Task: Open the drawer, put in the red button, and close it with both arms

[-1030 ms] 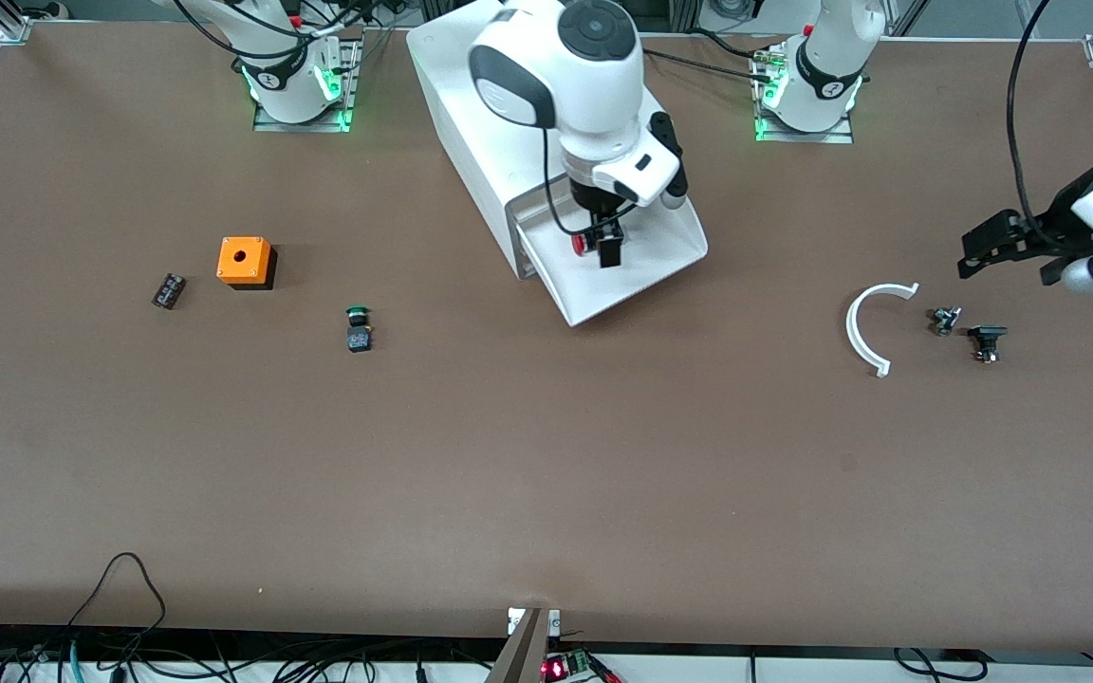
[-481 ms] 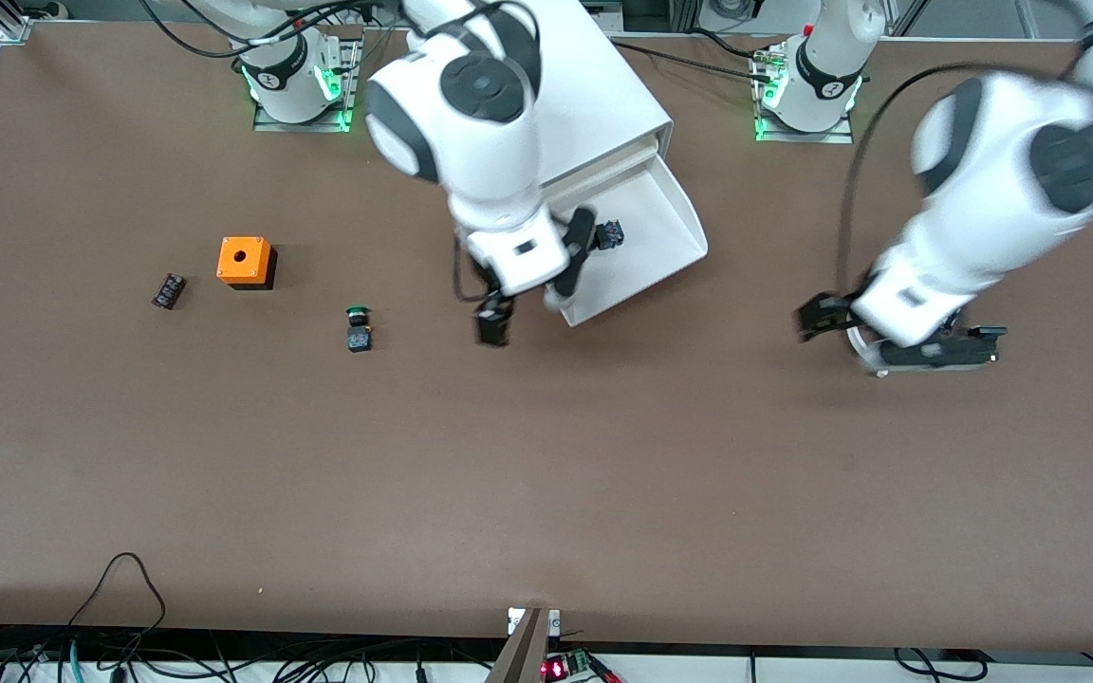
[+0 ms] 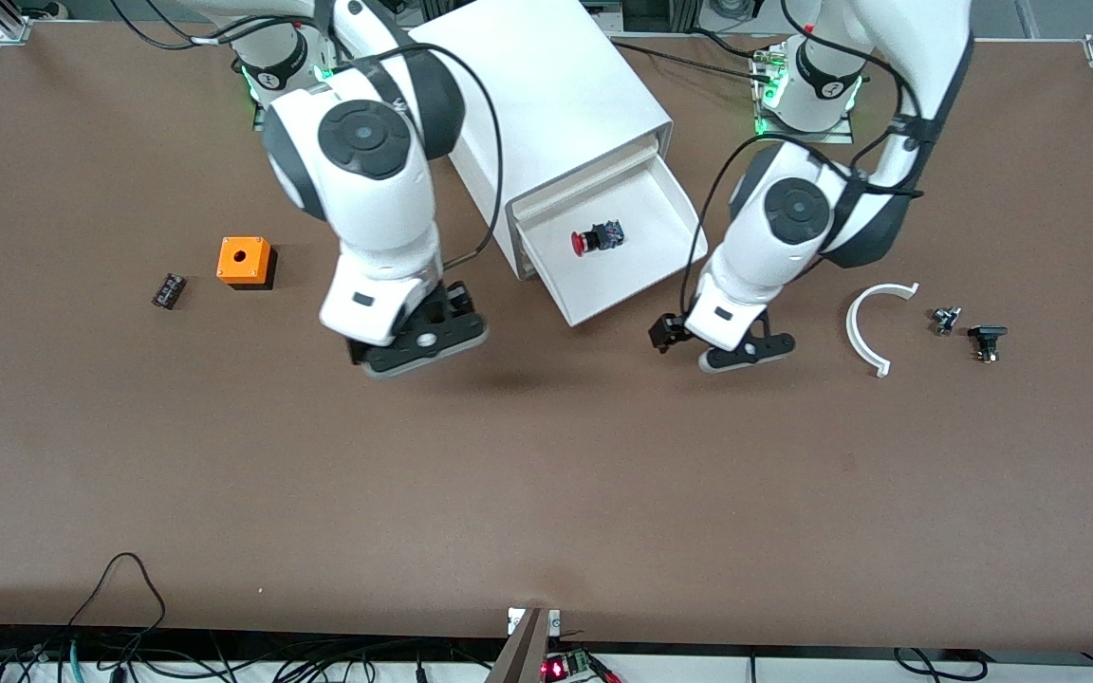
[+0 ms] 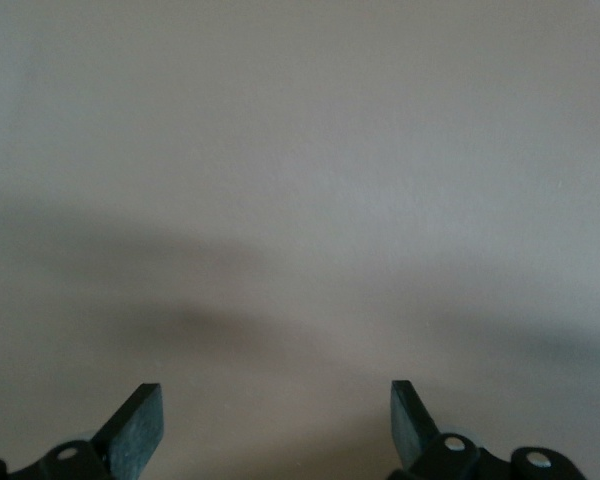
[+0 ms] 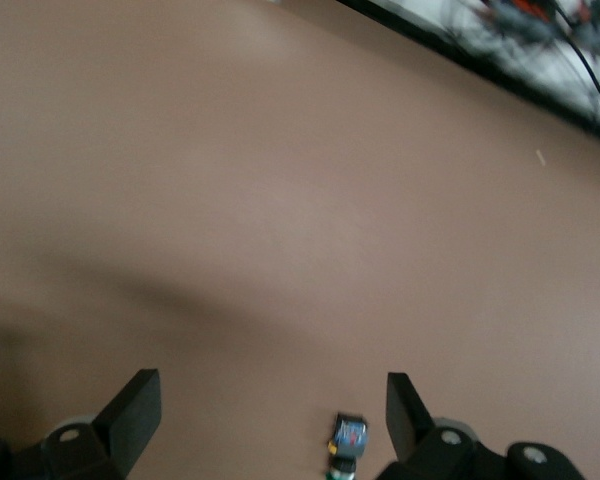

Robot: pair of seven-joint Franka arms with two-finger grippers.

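Observation:
The red button [image 3: 597, 239] lies on its side in the open white drawer [image 3: 646, 275], free of both grippers. The drawer sticks out of the white cabinet [image 3: 546, 95]. My right gripper [image 3: 414, 346] is open and empty over bare table, toward the right arm's end from the drawer. In the right wrist view [image 5: 270, 415] a green-capped switch [image 5: 347, 440] lies on the table between its fingers. My left gripper [image 3: 698, 343] is open and empty over the table beside the drawer's front corner. The left wrist view [image 4: 277, 420] shows only a plain pale surface.
An orange box with a round hole [image 3: 245, 261] and a small black part [image 3: 168, 290] lie toward the right arm's end. A white curved piece [image 3: 874, 327] and two small black parts [image 3: 945, 320] [image 3: 987, 341] lie toward the left arm's end.
The right gripper let go of the red button in the drawer, then swung out over the table. The left arm swept in from the table's end to the drawer's front corner.

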